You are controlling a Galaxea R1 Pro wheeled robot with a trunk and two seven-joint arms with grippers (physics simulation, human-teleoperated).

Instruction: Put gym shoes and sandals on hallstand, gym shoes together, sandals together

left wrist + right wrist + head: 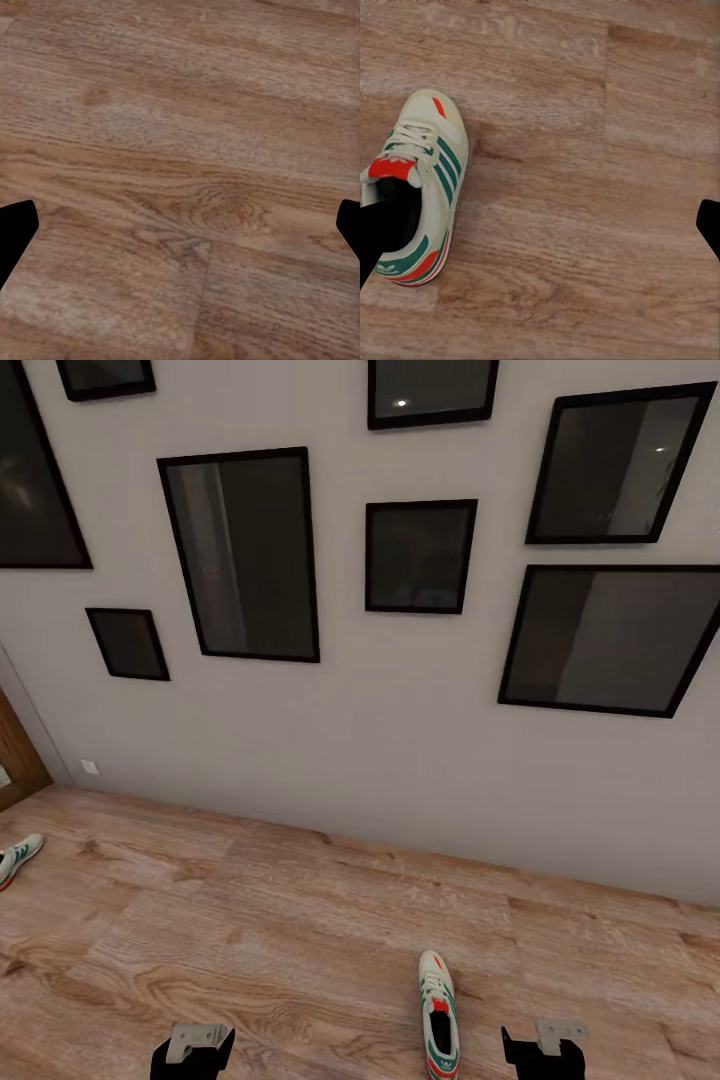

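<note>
One gym shoe (438, 1015), cream with green stripes and a red tongue, lies on the corridor floor (300, 940) near the bottom of the head view, toe towards the wall. The other gym shoe (18, 857) peeks in at the far left edge. My right gripper (545, 1050) hovers just right of the near shoe. In the right wrist view this gripper (544, 232) is open, and one dark finger (379, 232) overlaps the gym shoe (416, 195) without holding it. My left gripper (192, 1052) is open over bare planks (180, 150). The sandals and the hallstand are out of view.
A pale grey wall (400, 760) with several black-framed pictures (245, 555) rises close ahead. A wooden door edge (15, 750) shows at the far left. Wood-plank floor stretches between the two shoes.
</note>
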